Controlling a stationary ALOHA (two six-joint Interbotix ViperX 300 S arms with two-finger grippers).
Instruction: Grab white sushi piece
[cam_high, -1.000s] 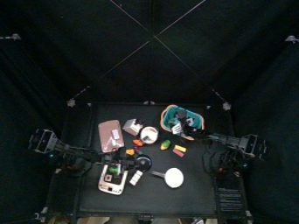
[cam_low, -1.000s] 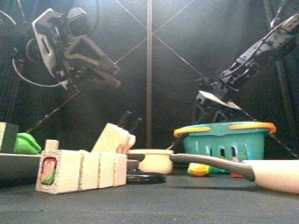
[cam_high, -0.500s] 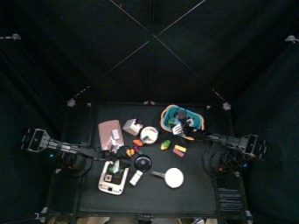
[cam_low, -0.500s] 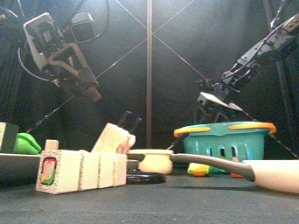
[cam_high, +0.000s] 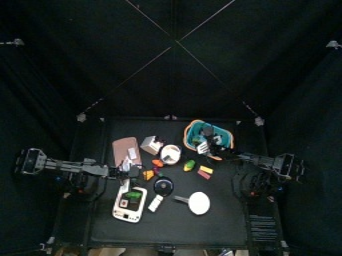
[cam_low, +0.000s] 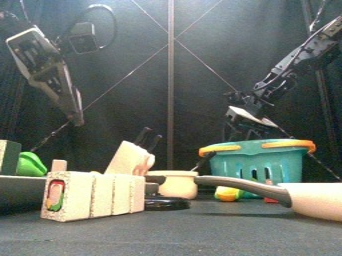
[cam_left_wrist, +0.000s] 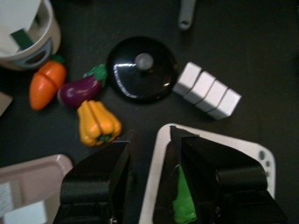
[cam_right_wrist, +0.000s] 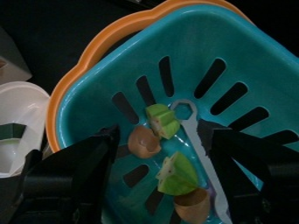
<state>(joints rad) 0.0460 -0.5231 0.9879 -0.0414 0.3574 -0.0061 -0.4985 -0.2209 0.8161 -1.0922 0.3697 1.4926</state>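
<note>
My left gripper (cam_left_wrist: 155, 179) has pulled back, jaws spread and empty; the white sushi piece (cam_left_wrist: 209, 89), probably that block, lies ahead, ungrabbed.

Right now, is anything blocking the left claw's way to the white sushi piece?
Nothing visible does. The left gripper hangs open above the white plastic tray, and the white sushi piece lies uncovered ahead of it, with only the round black lid beside it.
</note>
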